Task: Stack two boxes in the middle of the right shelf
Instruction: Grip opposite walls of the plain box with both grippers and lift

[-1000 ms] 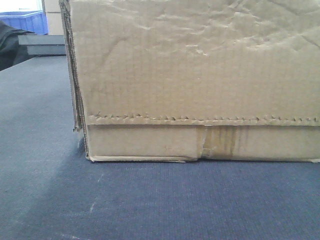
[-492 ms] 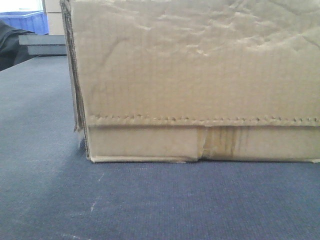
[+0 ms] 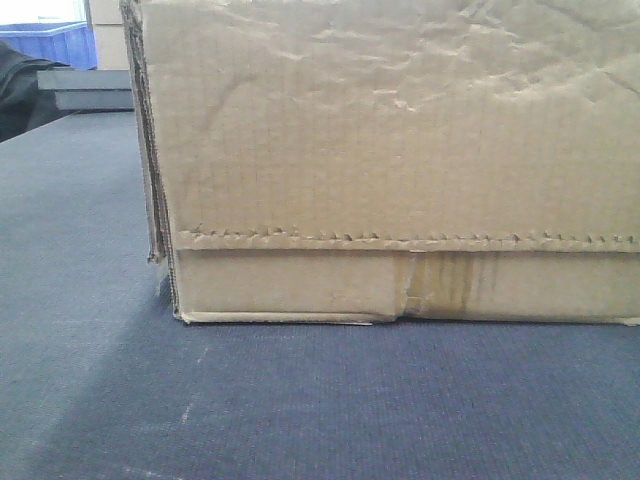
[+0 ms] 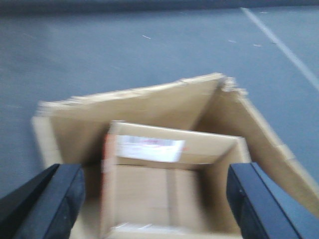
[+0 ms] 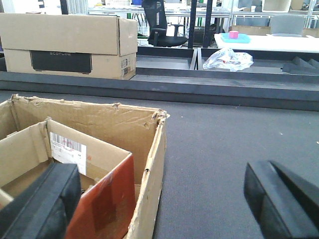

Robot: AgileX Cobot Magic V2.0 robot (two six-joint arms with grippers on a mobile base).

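Observation:
A large tan cardboard box (image 3: pixel 400 130) with a wrinkled face, a jagged flap seam and a brown tape stain fills the front view, standing on blue-grey carpet. From above it is open, with a smaller box (image 4: pixel 149 194) bearing a white label nested inside. My left gripper (image 4: pixel 154 174) is open wide over the smaller box, in a blurred view. My right gripper (image 5: pixel 162 172) is open and straddles the big box's right wall (image 5: pixel 154 164), one finger over the inner box (image 5: pixel 30 144) with its red-brown flap. The steel shelf is in view behind the box.
Another tan carton (image 5: pixel 70 35) with a black panel stands on a dark ledge behind. A crumpled plastic bag (image 5: pixel 227 59), a white table (image 5: pixel 279 42) and an office chair (image 5: pixel 159 22) lie further back. A blue bin (image 3: pixel 50 42) is at the far left.

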